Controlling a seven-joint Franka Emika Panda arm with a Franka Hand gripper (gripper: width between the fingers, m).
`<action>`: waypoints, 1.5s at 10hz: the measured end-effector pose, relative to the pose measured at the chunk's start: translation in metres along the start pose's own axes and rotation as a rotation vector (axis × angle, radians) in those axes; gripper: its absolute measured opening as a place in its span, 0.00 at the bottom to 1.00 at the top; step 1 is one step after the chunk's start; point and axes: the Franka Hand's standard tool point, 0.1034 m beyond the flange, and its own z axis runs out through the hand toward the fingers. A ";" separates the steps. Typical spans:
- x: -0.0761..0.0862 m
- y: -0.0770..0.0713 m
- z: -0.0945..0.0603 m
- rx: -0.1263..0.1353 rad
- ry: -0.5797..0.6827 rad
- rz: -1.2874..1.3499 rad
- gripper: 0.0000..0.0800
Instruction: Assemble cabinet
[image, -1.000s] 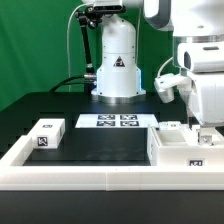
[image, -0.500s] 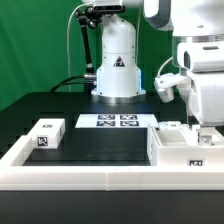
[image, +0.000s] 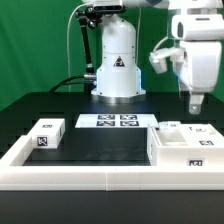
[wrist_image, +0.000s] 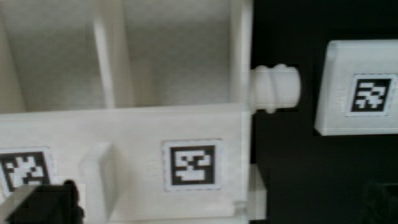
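Exterior view: the gripper is seen hanging above the cabinet, which is set on the black table at the exterior view's right, with a small white block well apart at the left. Wrist view: the fingertips are spread wide with nothing held, and a tagged block is seen just beside the cabinet's round knob.

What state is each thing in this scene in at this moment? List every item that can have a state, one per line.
end effector: open, holding nothing, hanging above the cabinet body.
cabinet body: resting on the table, open side up, not gripped.
left block: lying loose, far from the body.
right block: loose beside the body, with a gap between them.
marker board: flat, nothing on it.
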 end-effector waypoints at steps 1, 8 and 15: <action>0.000 0.001 0.002 0.002 0.001 0.002 1.00; -0.001 -0.014 0.007 -0.011 0.007 0.015 1.00; -0.008 -0.077 0.030 0.010 0.007 0.021 1.00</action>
